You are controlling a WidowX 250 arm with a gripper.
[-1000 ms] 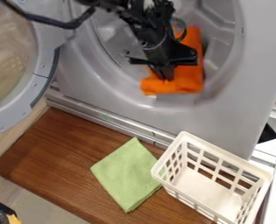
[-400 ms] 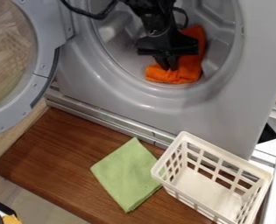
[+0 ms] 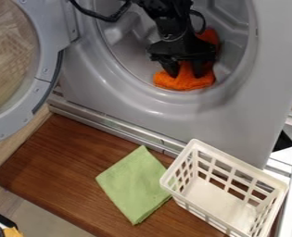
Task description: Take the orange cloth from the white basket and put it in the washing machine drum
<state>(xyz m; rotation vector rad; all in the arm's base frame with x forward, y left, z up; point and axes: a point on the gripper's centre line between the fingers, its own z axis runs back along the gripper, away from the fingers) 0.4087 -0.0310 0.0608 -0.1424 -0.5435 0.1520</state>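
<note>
The orange cloth (image 3: 186,83) lies in the lower part of the washer drum (image 3: 128,52), its long axis running roughly from one o'clock to seven. I have the gripper (image 3: 186,72) right over its lower end, fingers spread apart with orange showing between them; I see no closed hold. From the fingertips, a bunched edge pokes out toward six o'clock, while the rest runs back behind the gripper toward one. The open door (image 3: 47,41) stands at nine o'clock. Outside, on the wooden board (image 3: 55,152), the green cloth (image 3: 132,185) sits between six and seven, just beside the white basket (image 3: 219,199), nearer half past five.
</note>
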